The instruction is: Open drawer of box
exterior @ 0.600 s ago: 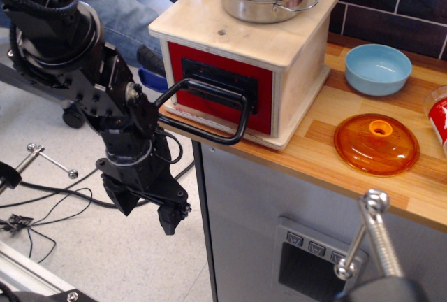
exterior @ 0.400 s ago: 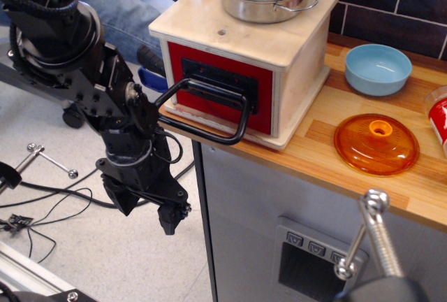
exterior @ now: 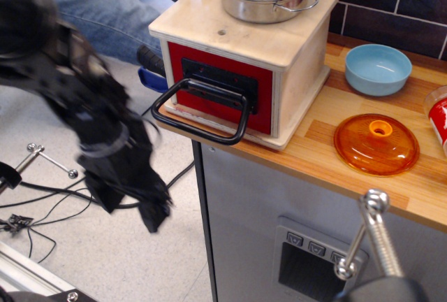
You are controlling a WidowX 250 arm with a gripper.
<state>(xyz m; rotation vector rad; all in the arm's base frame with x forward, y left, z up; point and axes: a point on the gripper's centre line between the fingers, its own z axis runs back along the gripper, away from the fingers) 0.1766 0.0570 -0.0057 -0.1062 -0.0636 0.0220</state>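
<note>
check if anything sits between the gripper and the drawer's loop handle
Nothing visible does. The gripper hangs blurred below and left of the loop handle of the drawer, off the counter edge, with only open air and floor between them.

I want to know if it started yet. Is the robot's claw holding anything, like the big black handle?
No, nothing is held. The gripper hangs blurred below and left of the drawer, apart from its black loop handle.

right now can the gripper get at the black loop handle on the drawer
Probably yes. The handle juts out past the counter edge into open air, with nothing in front of it. The gripper hangs below and to its left, apart from it and motion-blurred, so it must come up and across first.
</note>
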